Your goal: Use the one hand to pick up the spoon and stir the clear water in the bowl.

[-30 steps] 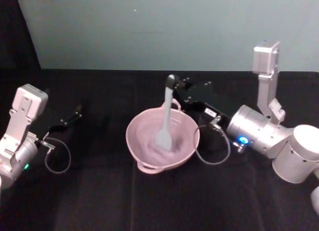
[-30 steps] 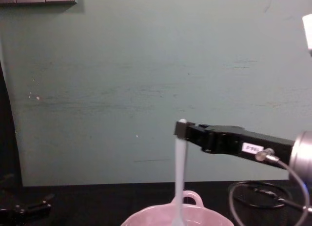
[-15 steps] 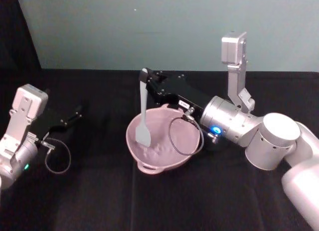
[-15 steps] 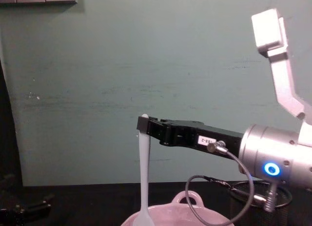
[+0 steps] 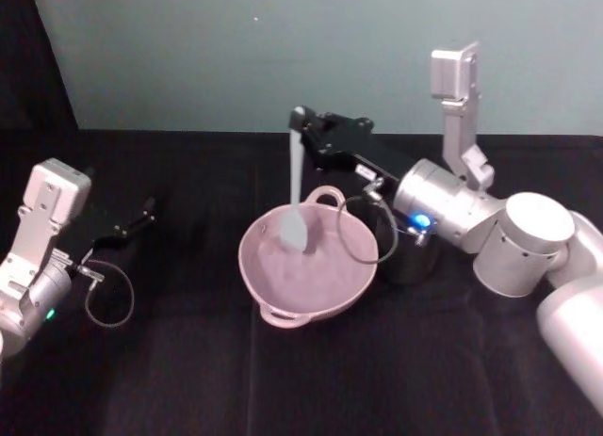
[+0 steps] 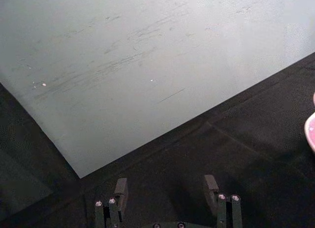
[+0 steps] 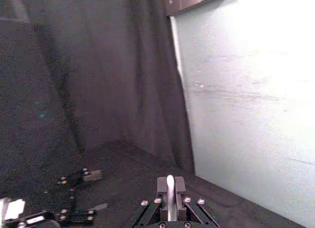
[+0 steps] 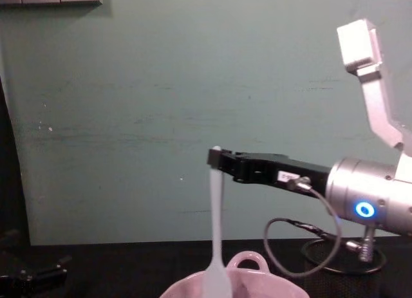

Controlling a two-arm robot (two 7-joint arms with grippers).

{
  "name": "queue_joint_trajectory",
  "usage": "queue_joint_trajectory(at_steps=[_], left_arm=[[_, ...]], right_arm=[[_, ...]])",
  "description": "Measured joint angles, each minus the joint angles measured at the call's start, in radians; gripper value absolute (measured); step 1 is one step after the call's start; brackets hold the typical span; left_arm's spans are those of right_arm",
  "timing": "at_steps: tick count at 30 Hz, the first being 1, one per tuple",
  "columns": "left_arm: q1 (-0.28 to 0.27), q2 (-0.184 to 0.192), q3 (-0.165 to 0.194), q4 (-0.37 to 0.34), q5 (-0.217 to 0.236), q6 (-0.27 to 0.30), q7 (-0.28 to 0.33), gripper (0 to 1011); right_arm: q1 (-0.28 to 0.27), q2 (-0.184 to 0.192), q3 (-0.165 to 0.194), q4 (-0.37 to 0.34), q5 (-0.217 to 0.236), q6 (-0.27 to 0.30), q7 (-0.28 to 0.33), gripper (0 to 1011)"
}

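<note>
The white spoon hangs upright over the pale-pink bowl, its blade low inside the bowl toward the far side. My right gripper is shut on the top of the handle, reaching in from the right. From the chest, the spoon drops from the right gripper into the bowl. The right wrist view has the handle tip pinched between the jaws. The clear water in the bowl is barely visible. My left gripper rests open on the table at the left, away from the bowl.
A black mesh cup stands just right of the bowl, under my right wrist. A cable loops from that wrist over the bowl's right rim. The table is covered in black cloth, with a pale green wall behind it.
My right gripper has swung the spoon from the bowl's left side toward its far middle. Before that it had carried it leftward. The left arm has not moved.
</note>
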Motion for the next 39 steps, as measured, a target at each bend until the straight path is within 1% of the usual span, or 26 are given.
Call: queue_joint_trajectory(at_steps=[4, 5, 7, 8, 11, 15, 21, 26, 30, 33, 37, 39], left_arm=[[0.0, 0.0, 0.0, 0.0, 0.0, 0.0, 0.0, 1011], [0.0, 0.0, 0.0, 0.0, 0.0, 0.0, 0.0, 1011], [0.0, 0.0, 0.0, 0.0, 0.0, 0.0, 0.0, 1011], [0.0, 0.0, 0.0, 0.0, 0.0, 0.0, 0.0, 1011], [0.0, 0.0, 0.0, 0.0, 0.0, 0.0, 0.0, 1011], [0.0, 0.0, 0.0, 0.0, 0.0, 0.0, 0.0, 1011], [0.0, 0.0, 0.0, 0.0, 0.0, 0.0, 0.0, 1011], [0.0, 0.0, 0.0, 0.0, 0.0, 0.0, 0.0, 1011], [0.0, 0.0, 0.0, 0.0, 0.0, 0.0, 0.0, 1011], [0.0, 0.0, 0.0, 0.0, 0.0, 0.0, 0.0, 1011], [0.0, 0.0, 0.0, 0.0, 0.0, 0.0, 0.0, 1011], [0.0, 0.0, 0.0, 0.0, 0.0, 0.0, 0.0, 1011]], right_arm=[[-0.013, 0.022, 0.027, -0.01, 0.0, -0.003, -0.008, 96], [-0.013, 0.022, 0.027, -0.01, 0.0, -0.003, -0.008, 96], [-0.027, 0.038, 0.039, -0.026, 0.001, -0.003, -0.011, 96], [-0.039, 0.049, 0.047, -0.043, 0.001, -0.001, -0.015, 95], [-0.06, 0.068, 0.057, -0.072, 0.001, 0.003, -0.017, 96], [-0.109, 0.101, 0.069, -0.137, 0.005, 0.012, -0.018, 96], [-0.159, 0.124, 0.07, -0.214, 0.014, 0.017, -0.016, 96], [-0.175, 0.124, 0.054, -0.244, 0.018, 0.019, -0.007, 96], [-0.175, 0.114, 0.034, -0.25, 0.02, 0.021, 0.001, 95], [-0.161, 0.096, 0.015, -0.238, 0.02, 0.023, 0.008, 96], [-0.131, 0.068, -0.007, -0.201, 0.018, 0.023, 0.015, 95], [-0.107, 0.048, -0.019, -0.17, 0.013, 0.022, 0.017, 96]])
